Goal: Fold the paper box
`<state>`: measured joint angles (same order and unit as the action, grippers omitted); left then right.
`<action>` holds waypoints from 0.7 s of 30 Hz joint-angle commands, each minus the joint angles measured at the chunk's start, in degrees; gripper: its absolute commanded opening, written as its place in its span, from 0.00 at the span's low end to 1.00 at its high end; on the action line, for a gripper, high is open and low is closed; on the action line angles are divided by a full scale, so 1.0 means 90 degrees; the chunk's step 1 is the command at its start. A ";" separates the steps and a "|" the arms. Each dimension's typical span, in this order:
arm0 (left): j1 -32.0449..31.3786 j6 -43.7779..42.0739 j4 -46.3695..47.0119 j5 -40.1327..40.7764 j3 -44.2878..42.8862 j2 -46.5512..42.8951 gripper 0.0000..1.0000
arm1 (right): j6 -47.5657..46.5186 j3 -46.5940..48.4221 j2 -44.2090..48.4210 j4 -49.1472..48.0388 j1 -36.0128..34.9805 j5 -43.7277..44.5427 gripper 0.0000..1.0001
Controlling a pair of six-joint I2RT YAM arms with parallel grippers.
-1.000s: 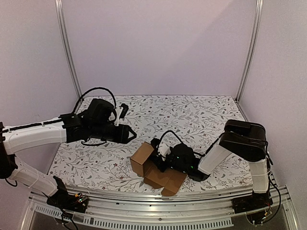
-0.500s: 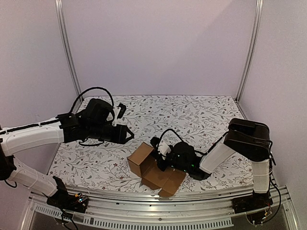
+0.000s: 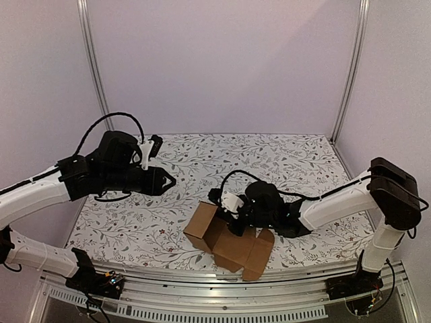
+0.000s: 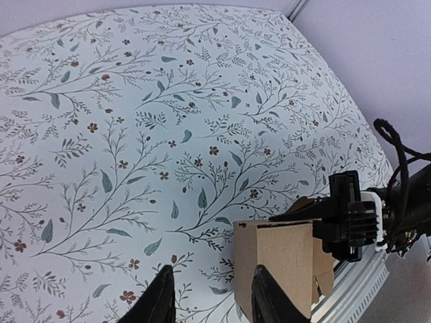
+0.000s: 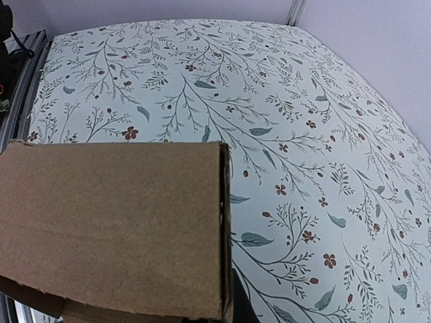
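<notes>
While the right fingers (image 3: 232,217) pinched shut on an upright wall of the paper box (image 3: 225,241), the left fingers (image 3: 168,180) hung partly apart and empty.
Partly formed, the brown carton sat near the front edge of the tabletop (image 3: 289,161), about midway across, with one flap lying flat towards the front rail; the left arm hovered well apart on its left. Doing this step well probably meant a firm pinch on the thin board while the left arm drew back out of the way and the right arm shifted the box, slowly, so the light carton neither skidded nor tore. A white covering printed with leafy sprigs and small red flowers lay over the tabletop; plain pale walls and two aluminium posts closed the booth behind.
</notes>
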<state>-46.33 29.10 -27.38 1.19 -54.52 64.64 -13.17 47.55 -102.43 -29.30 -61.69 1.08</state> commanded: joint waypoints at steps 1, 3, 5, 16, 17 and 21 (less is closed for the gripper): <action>0.0256 -0.0093 -0.0459 0.0403 -0.0267 -0.0372 0.39 | -0.0603 0.0569 0.0856 0.2878 0.0116 -0.0700 0.00; 0.0297 -0.0120 -0.0603 0.0565 -0.0350 -0.0511 0.39 | -0.0936 0.0959 0.1096 0.4123 0.0149 -0.0783 0.00; 0.0339 -0.0166 -0.0819 0.0705 -0.0492 -0.0599 0.41 | -0.1203 0.1443 0.1260 0.5374 0.0226 -0.0779 0.00; 0.0382 -0.0677 -0.1147 0.1118 -0.0309 -0.1097 0.47 | -0.2770 0.4558 0.0176 1.1171 0.0405 0.0558 0.00; 0.0383 -0.0690 -0.1120 0.1064 -0.0248 -0.1114 0.47 | -0.2840 0.4773 0.0040 1.1468 0.0404 0.0627 0.00; 0.0391 -0.0734 -0.0995 0.0848 -0.0085 -0.1128 0.47 | -0.3019 0.5534 -0.0698 1.2207 0.0403 0.0939 0.00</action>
<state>-43.70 23.92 -35.66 9.78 -57.36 54.70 -36.51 92.12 -103.11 65.30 -58.11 5.19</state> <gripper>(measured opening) 0.468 0.021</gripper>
